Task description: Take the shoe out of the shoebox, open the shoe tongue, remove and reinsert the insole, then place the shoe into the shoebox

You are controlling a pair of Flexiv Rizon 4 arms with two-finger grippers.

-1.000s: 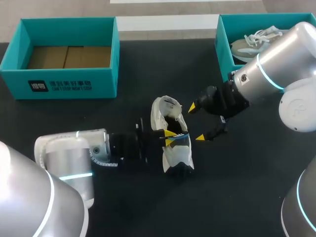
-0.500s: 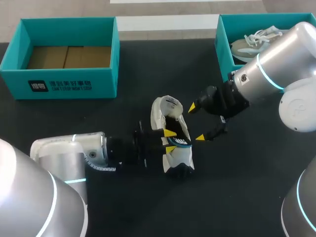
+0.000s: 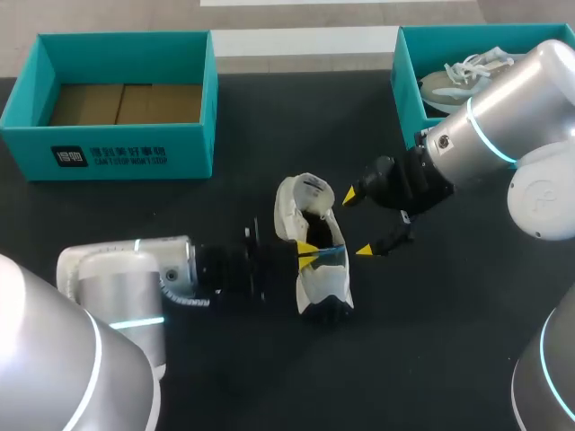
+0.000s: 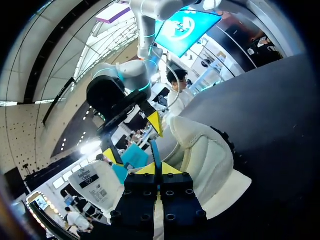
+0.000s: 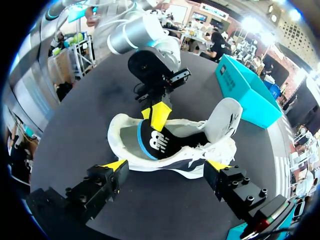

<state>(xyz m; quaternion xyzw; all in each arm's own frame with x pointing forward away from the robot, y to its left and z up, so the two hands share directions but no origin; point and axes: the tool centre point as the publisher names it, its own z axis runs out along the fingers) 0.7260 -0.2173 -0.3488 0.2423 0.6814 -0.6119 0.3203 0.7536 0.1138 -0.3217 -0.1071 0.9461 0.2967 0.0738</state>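
A white shoe (image 3: 316, 285) lies on the black table's middle, its opening upward. Its black insole with a blue edge (image 3: 331, 256) sticks out of the opening. My left gripper (image 3: 307, 254) comes in from the shoe's left side and is shut on the insole's edge. In the left wrist view the blue insole edge (image 4: 155, 152) rises from between the closed yellow tips of the left gripper (image 4: 160, 169), with the shoe (image 4: 205, 155) just ahead. My right gripper (image 3: 357, 223) stands open beside the shoe's right side. In the right wrist view the shoe (image 5: 220, 117) and insole (image 5: 155, 142) lie ahead of the open right gripper (image 5: 166, 165).
An empty teal shoebox (image 3: 126, 148) stands at the back left. A second teal shoebox (image 3: 406, 85) at the back right holds another shoe (image 3: 463, 74). My right arm reaches in just in front of that box.
My left gripper's fingers spread briefly, then closed together on the insole's edge. The shoe and my right arm have stayed where they were.
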